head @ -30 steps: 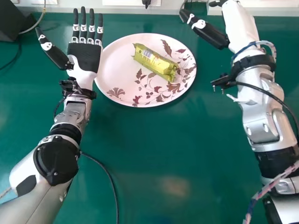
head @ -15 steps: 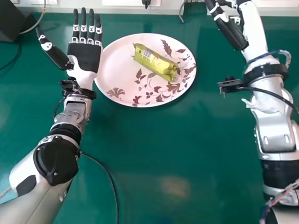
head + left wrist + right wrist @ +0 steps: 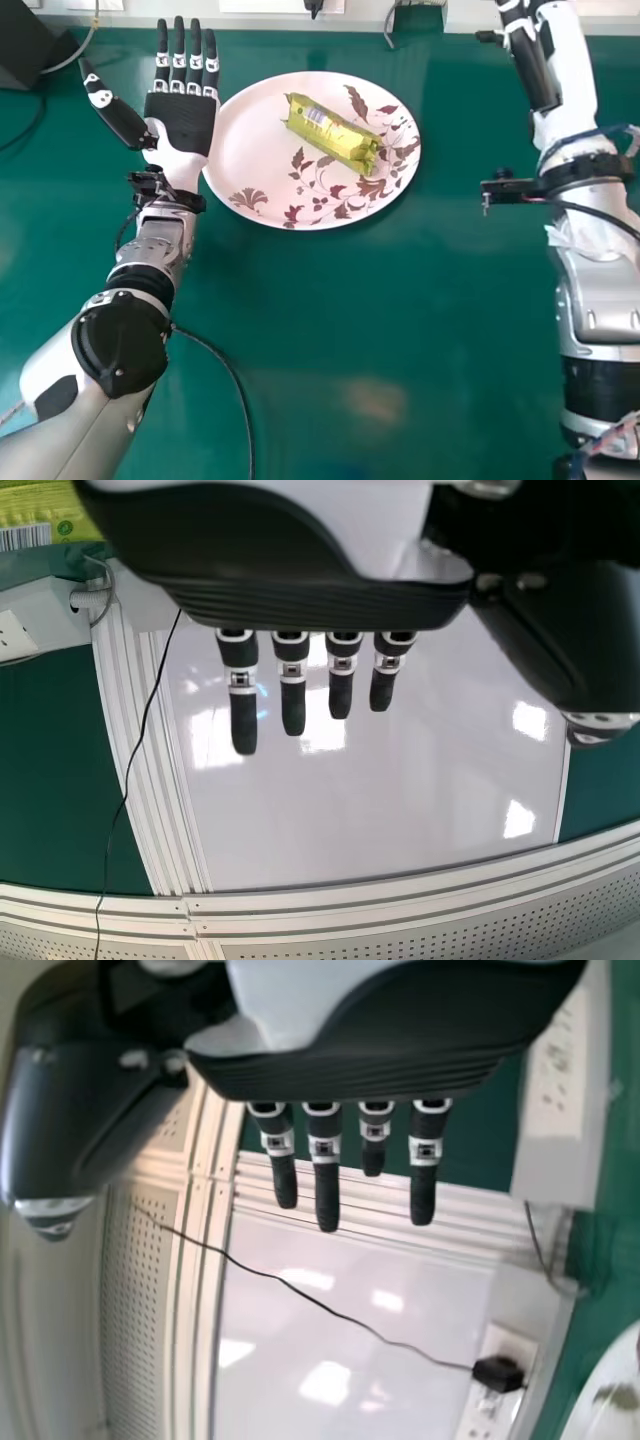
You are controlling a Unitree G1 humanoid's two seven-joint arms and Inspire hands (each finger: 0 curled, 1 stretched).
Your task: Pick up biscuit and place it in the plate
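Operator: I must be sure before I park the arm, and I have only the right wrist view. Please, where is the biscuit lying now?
Observer: In the head view, the biscuit lies on the plate, well inside its rim.
Operator: Thank you. And the left hand, is it holding something?
Observer: No, the left hand is empty, its fingers straight.

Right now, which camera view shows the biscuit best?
Head view: the whole biscuit, unobstructed on the plate. Left wrist view catches part of its wrapper, with barcode; right wrist view, the plate's edge instead.
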